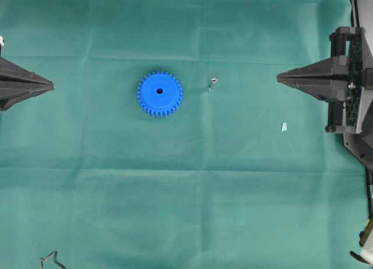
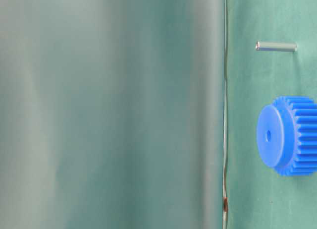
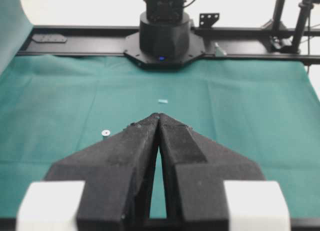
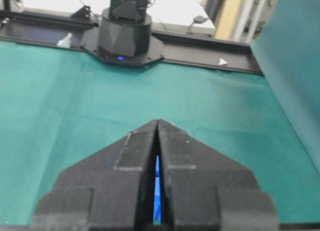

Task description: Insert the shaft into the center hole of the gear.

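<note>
Standing on end just right of the gear (image 1: 159,94), the shaft (image 1: 213,81) is untouched and the center hole (image 1: 159,91) empty. Left gripper (image 1: 51,84) and right gripper (image 1: 280,78) wait far apart, fingers pressed together, holding nothing; everything remains undone.

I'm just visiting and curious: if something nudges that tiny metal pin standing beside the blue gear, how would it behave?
The shaft looks thin and stands on end on the cloth, so it would probably tip easily. Its smooth round sides suggest it may roll and feel slippery. Being metal, it should stay stiff.
</note>
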{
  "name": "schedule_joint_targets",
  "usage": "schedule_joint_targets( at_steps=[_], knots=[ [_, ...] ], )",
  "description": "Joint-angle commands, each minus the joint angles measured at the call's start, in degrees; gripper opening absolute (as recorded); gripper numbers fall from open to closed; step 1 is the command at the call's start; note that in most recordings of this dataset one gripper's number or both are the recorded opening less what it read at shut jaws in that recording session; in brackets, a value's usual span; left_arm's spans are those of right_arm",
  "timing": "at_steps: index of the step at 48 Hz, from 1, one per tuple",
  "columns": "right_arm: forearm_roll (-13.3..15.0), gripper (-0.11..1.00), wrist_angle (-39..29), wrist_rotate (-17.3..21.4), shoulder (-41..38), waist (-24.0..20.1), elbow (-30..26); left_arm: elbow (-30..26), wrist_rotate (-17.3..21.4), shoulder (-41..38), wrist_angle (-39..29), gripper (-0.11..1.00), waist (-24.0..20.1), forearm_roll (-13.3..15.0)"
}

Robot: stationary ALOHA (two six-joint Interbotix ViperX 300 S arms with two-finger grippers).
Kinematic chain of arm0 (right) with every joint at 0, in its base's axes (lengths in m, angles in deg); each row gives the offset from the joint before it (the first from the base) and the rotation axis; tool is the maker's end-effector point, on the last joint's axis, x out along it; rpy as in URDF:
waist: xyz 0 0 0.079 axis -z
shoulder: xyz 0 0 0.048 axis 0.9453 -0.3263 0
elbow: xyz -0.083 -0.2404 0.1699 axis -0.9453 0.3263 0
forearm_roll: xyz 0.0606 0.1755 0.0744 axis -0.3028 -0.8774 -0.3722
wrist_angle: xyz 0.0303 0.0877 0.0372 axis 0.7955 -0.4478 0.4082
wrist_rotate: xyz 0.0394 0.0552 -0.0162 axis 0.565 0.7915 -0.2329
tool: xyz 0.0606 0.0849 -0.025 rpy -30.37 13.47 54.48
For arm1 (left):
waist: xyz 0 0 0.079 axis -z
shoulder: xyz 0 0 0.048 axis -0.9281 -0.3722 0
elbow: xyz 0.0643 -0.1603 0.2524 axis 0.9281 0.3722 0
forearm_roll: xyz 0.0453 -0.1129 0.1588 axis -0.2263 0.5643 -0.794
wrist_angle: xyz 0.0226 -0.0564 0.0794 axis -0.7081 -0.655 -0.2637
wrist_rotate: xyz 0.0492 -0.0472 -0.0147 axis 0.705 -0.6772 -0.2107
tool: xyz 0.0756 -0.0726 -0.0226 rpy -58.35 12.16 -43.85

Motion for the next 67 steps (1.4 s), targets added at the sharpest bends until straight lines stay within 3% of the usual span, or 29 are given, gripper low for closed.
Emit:
schedule_joint_targets(
  at_steps=[1,5,14,17,27,53,67],
  knots=[
    [-0.9,0.08,1.9,0.1,-2.0,0.6,-1.6,-1.5,0.0,-0.4,0.3,0.00,-0.2,-0.2],
    [-1.6,0.27,4.0,0.1,-4.4,1.1,-1.8,-1.4,0.0,-0.4,0.3,0.00,-0.2,-0.2],
    [-3.0,0.84,9.1,0.1,-13.3,3.3,-1.9,-1.4,0.0,-0.3,0.3,0.00,-0.2,-0.2],
    [-3.1,0.94,10.5,0.1,-16.4,3.8,-2.2,-1.4,0.0,-0.3,0.3,0.00,-0.2,-0.2],
    [-4.7,0.91,15.5,0.1,-27.0,5.3,-3.0,-1.5,0.0,-0.4,0.3,0.00,-0.2,-0.2],
    [-14.0,0.90,24.1,0.1,-48.6,5.6,-4.9,-1.4,0.3,-0.3,0.3,0.00,-0.2,-0.2],
    [-16.1,0.85,25.1,0.2,-56.0,5.7,-7.6,-1.4,0.3,-0.4,0.3,0.00,-0.2,-0.2]
  ],
)
